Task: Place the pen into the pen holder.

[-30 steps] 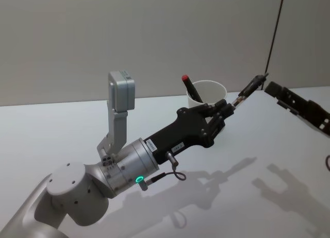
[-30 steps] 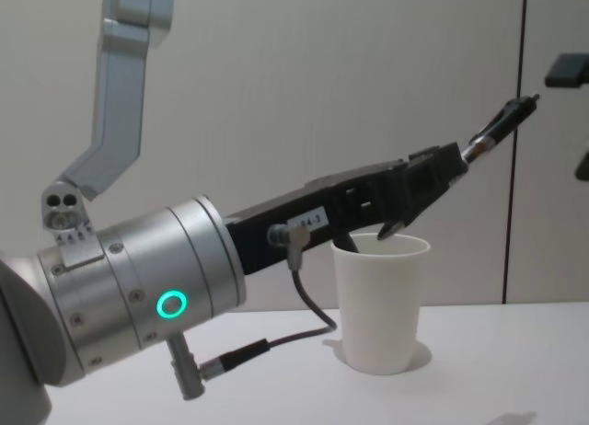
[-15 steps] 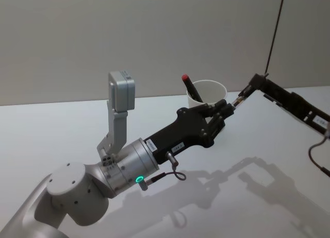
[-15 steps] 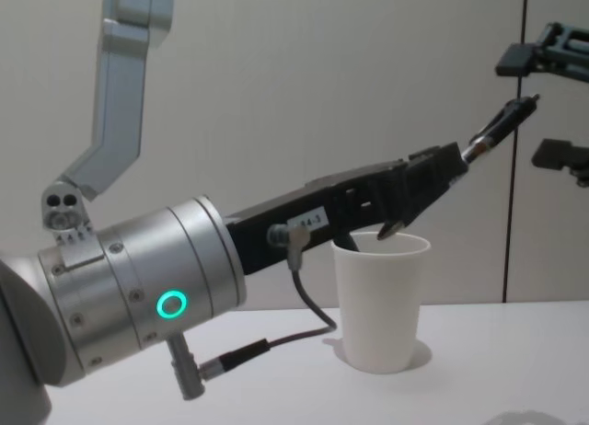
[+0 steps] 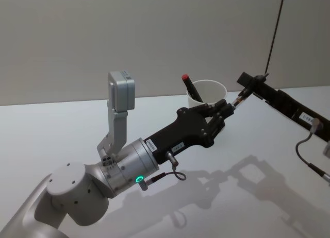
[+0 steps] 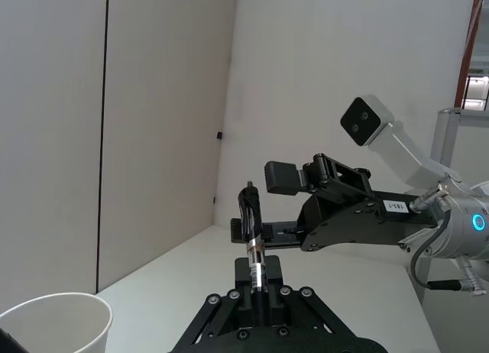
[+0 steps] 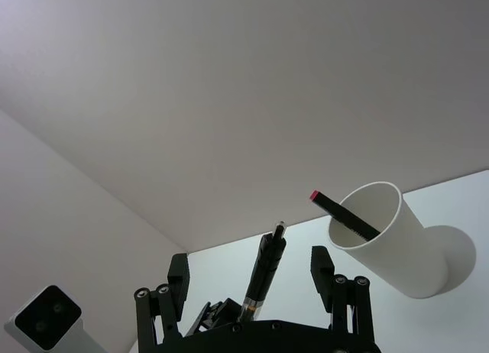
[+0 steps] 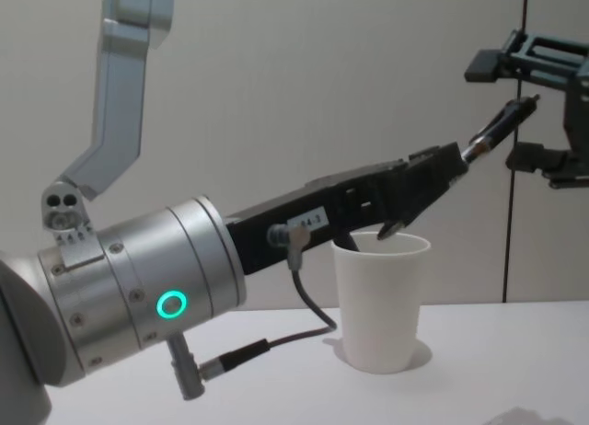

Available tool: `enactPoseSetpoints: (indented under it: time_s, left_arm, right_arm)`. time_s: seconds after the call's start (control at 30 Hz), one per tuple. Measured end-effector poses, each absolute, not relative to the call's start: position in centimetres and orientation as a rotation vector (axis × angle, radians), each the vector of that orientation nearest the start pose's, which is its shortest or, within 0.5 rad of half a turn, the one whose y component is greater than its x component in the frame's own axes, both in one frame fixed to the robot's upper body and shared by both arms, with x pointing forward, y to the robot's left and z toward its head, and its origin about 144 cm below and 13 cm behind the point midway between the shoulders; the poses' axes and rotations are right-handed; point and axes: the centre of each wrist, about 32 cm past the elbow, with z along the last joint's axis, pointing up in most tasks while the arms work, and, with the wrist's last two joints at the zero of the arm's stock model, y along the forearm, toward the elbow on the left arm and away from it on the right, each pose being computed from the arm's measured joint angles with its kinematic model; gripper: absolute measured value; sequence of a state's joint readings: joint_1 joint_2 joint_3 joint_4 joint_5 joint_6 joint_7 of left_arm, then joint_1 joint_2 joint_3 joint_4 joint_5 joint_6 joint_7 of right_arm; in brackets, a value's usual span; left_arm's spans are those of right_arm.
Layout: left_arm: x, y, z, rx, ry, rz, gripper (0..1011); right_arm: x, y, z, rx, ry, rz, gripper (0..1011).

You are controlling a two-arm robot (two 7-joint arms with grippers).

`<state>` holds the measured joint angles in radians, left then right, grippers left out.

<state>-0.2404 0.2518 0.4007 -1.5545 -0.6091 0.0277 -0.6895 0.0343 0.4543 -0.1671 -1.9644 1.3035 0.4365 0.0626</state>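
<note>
Left hand [image 5: 227, 106] is extended forward and to the right, raised over the desk [image 5: 62, 130], with its fingers clamped on the lower barrel of a black pen [image 5: 246, 92]. In the chest view this hand [image 8: 442, 167] sits just above the rim of the white paper cup [image 8: 382, 305], and the black pen [image 8: 497, 129] slants up and to the right, out past the cup and clear of it. The left wrist view confirms the grip: fingers closed together on the pen [image 6: 250, 231], which projects straight out from the hand [image 6: 257, 280]. Right hand [image 5: 250, 81] reaches in from the right at the pen's free end. Its fingers [image 7: 321, 265] stand apart, one on either side of the pen [image 7: 263, 273], with a gap on each side and no contact seen. The cup [image 5: 209, 96] stands upright on the desk, behind the left hand. A red-capped pen [image 5: 190, 86] leans inside it, cap above the rim [image 7: 344, 213].
</note>
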Motion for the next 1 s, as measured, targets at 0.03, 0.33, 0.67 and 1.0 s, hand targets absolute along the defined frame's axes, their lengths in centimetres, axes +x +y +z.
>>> enactPoseSetpoints:
  time_s: [0.03,0.33,0.67,1.0]
  left_arm:
    - [50.24,17.88,119.57,-0.281,0.104,0.473,116]
    - [50.24,17.88,119.58,-0.281,0.104,0.473,116]
    - [50.24,17.88,119.57,-0.281,0.104,0.473,115]
    - [50.24,17.88,119.57,-0.281,0.104,0.473,116]
  right_arm:
    - [43.98,-25.52,126.8,0.384,0.698,-0.817,1001]
    - [44.16,-25.18,126.77,0.38,0.698,-0.819,1001]
    - [44.26,-25.01,126.75,0.377,0.697,-0.82,1001]
    - [44.29,-24.93,126.75,0.377,0.697,-0.82,1001]
